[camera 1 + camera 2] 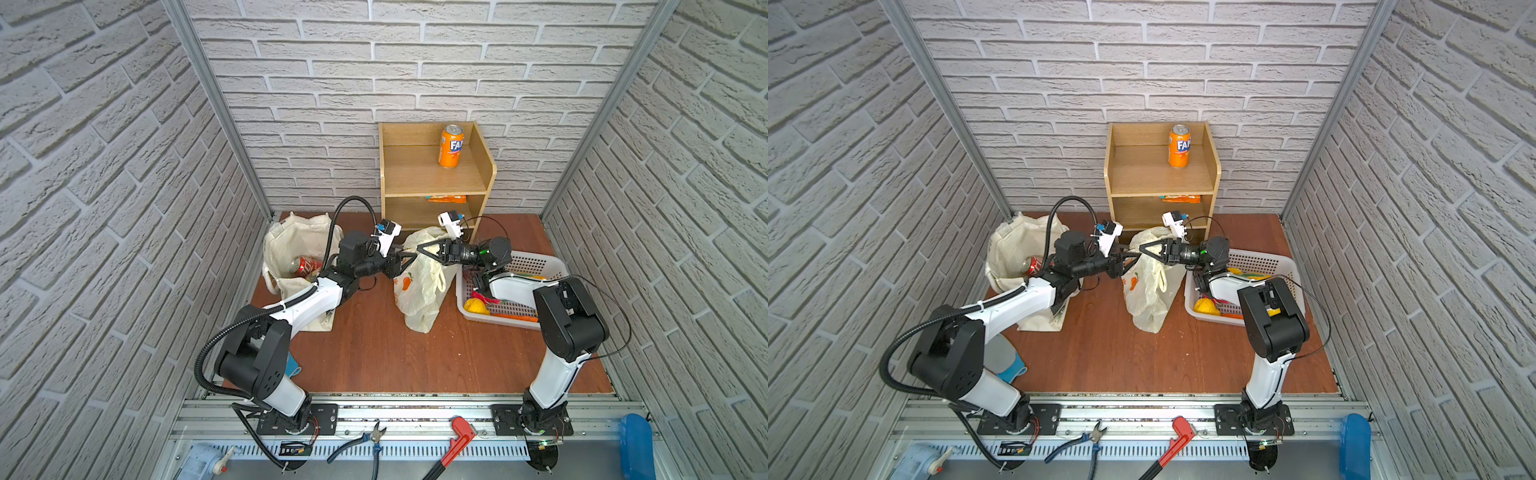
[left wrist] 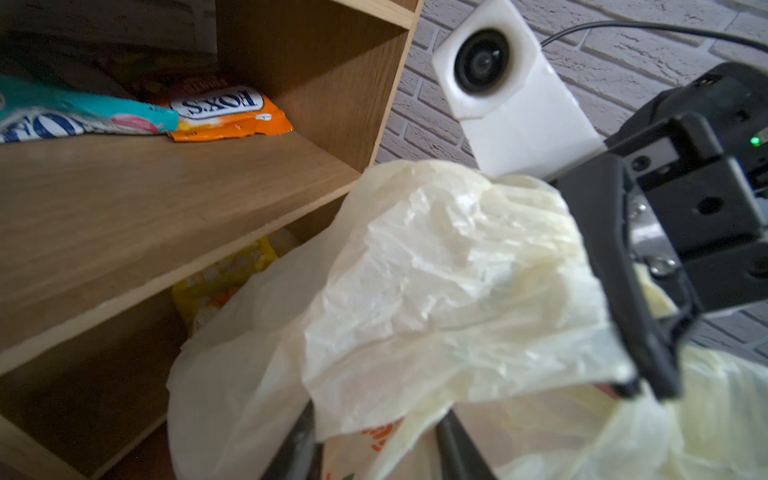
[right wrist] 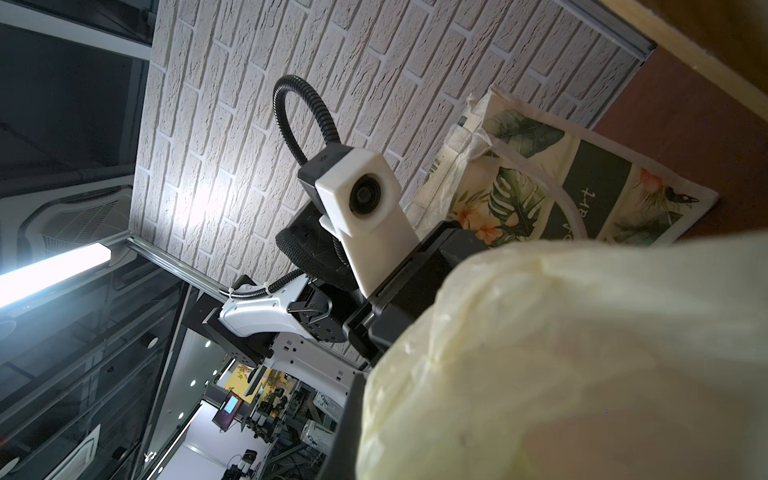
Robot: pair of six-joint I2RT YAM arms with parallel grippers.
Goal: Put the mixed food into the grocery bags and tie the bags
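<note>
The right tool [image 1: 418, 251], pressed together, pinches the top of the plastic carrier bag [image 1: 419, 291] on the table [image 1: 374, 353] beside the white basket [image 1: 536, 262], probably gathering a handle for tying. Whether the left tool [image 1: 409, 259] grips cannot be told.

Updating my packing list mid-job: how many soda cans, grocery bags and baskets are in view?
Soda cans: 2, orange can on the shelf unit, red can in the canvas tote.
Grocery bags: 2, canvas tote and plastic bag.
Baskets: 1, white basket.
Total: 5.
</note>
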